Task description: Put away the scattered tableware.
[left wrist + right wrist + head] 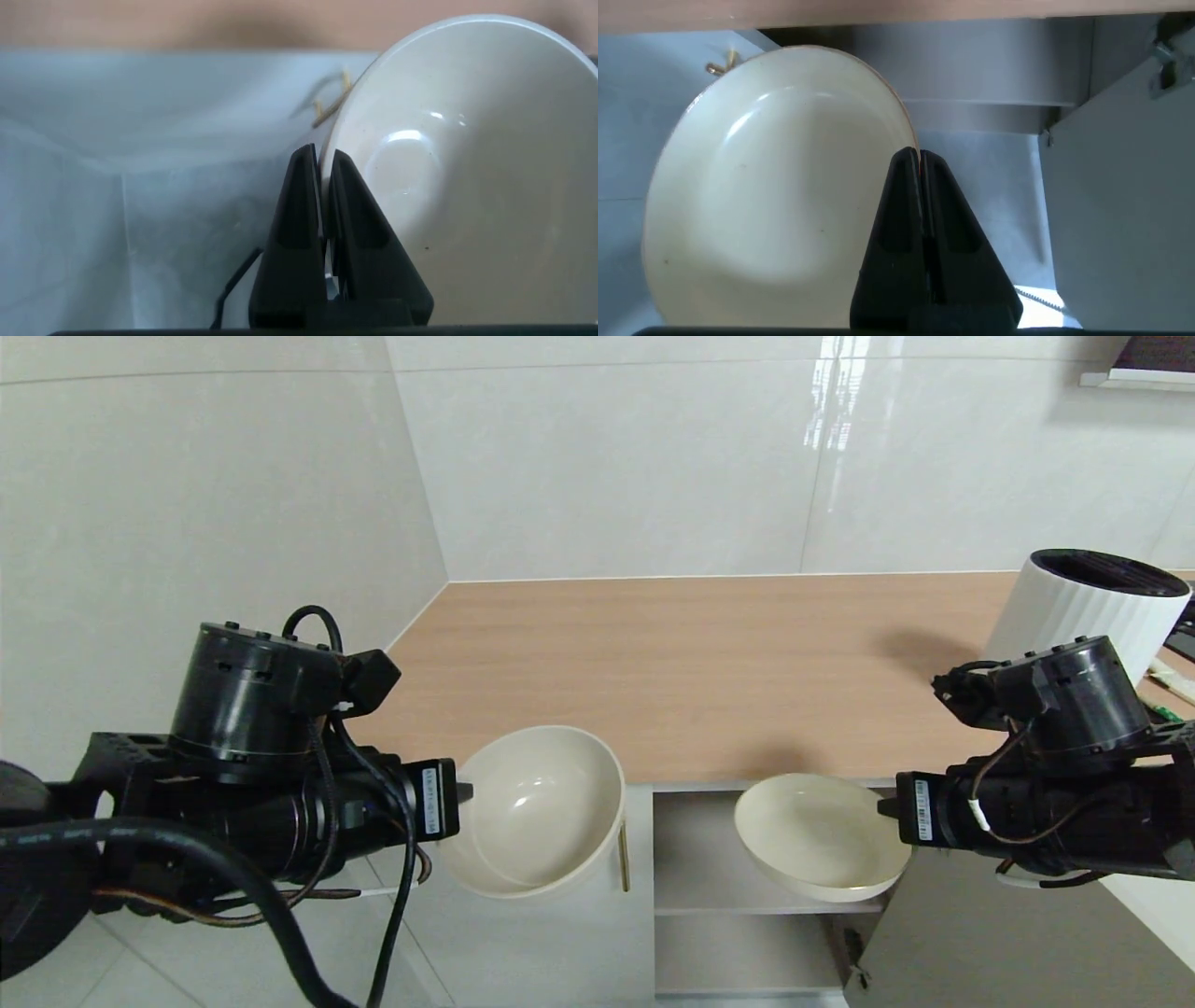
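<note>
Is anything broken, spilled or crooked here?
Nothing broken or spilled. The only oddity: the bowl in the left gripper and the plate in the right gripper hang tilted in mid-air, pinched at their rims, before the open cabinet.

Everything's lit bright and even. A streaky white glare is thrown onto the glossy white wall tiles (653, 457) at the upper right. A soft shadow is cast on the light-brown wooden countertop (700, 663), just left of the white ribbed cylindrical container (1074, 607). Small highlights are picked up inside the deep cream ceramic bowl (532, 803), and a broader sheen is seen on the shallow cream plate (822, 835). The open grey cabinet (691, 859) is left dimmer.
</note>
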